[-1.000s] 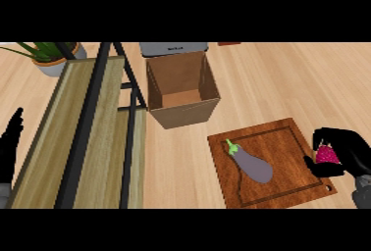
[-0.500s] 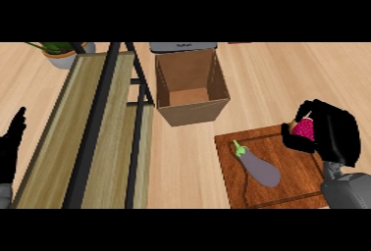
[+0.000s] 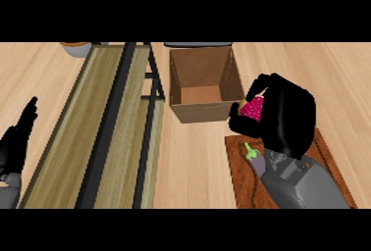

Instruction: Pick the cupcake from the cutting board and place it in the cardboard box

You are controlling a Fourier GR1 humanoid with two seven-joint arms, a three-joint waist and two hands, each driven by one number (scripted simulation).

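Observation:
My right hand (image 3: pixel 286 115) is curled round the cupcake (image 3: pixel 253 109), whose pink top shows between the fingers and thumb. It hangs just right of the open cardboard box (image 3: pixel 203 83), close to the box's front right corner, above the counter. The wooden cutting board (image 3: pixel 239 162) lies below and is mostly hidden by my right forearm. A purple eggplant (image 3: pixel 255 158) with a green stem rests on the board, only its stem end showing. My left hand (image 3: pixel 16 142) stays open at the left edge, fingers up.
A long wooden rack with black rails (image 3: pixel 109 132) runs down the left half of the counter. A plant pot (image 3: pixel 75 48) sits at the top left. A dark object (image 3: pixel 197 44) stands behind the box.
My right hand has carried the cupcake up and left, off the cutting board toward the box's right side. The view has shifted, so the box and the board sit further right. My left hand has kept still.

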